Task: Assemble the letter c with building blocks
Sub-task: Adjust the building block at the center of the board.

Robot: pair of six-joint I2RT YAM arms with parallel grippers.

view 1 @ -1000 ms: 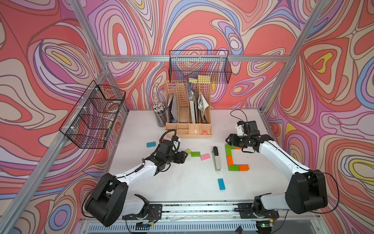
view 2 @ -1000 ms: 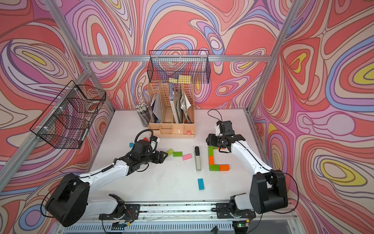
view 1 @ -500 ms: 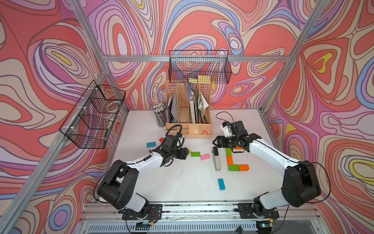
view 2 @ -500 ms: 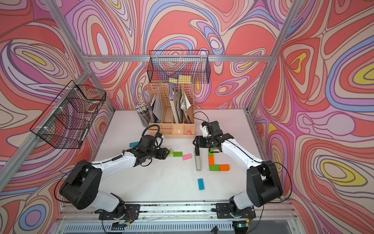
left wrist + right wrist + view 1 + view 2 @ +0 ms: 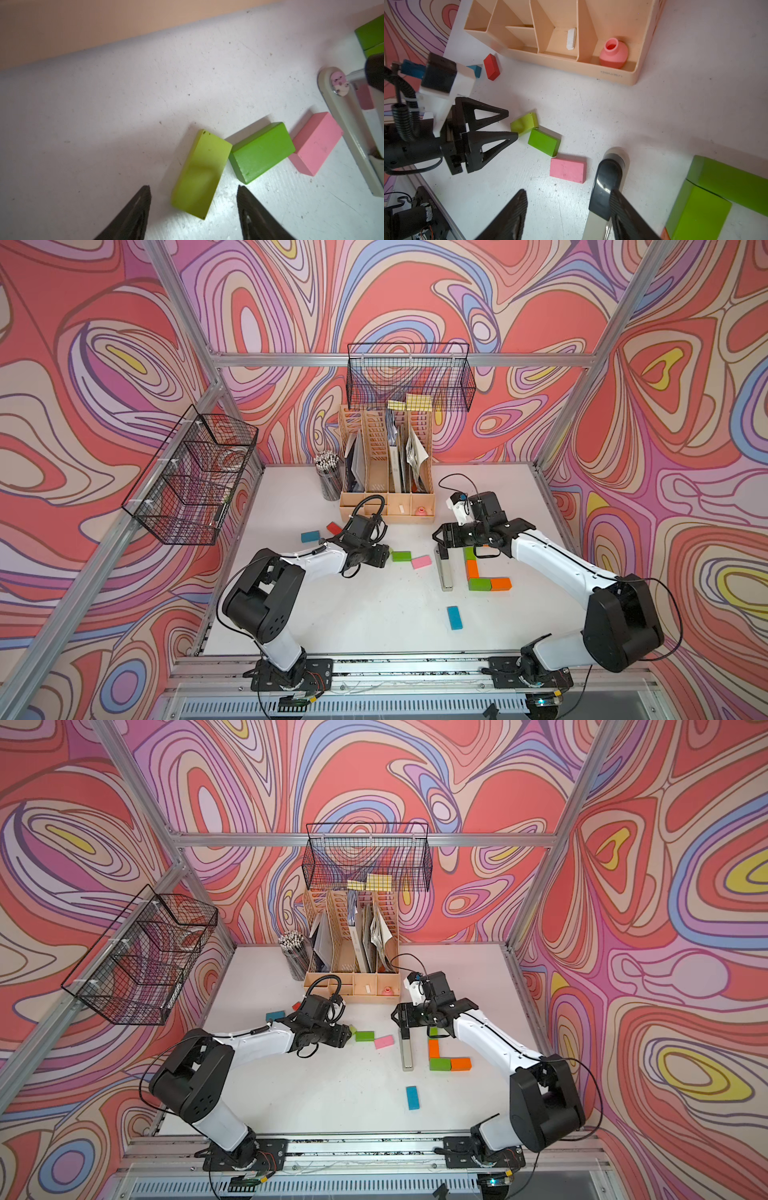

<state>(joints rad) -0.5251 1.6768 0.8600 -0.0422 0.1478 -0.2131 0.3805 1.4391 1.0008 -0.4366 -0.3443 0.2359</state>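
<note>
White table [image 5: 374, 626] inside walls of pink, red and purple swirls. On the robot's right side, the letter c [image 5: 472, 568] already built: a short line of green and orange bricks with a bend at each end, just beside the stapler [image 5: 444, 568]. Left gripper [image 5: 192, 187] spread wide and empty, one finger on each side of the near end of the lime block [image 5: 199, 172], not touching it. Lime block flat on the table, long side pointing away from the fingers with a small tilt, so likely a squeeze across the short side next. Far corner touching the green block [image 5: 261, 151], pink block [image 5: 315, 143] just past that. Left arm much nearer to these than the right. Right gripper [image 5: 567, 192] spread too, holding nothing, well above the black end of the stapler. Small raised word on the front of the tan organiser [image 5: 591, 71], too faint to read
</note>
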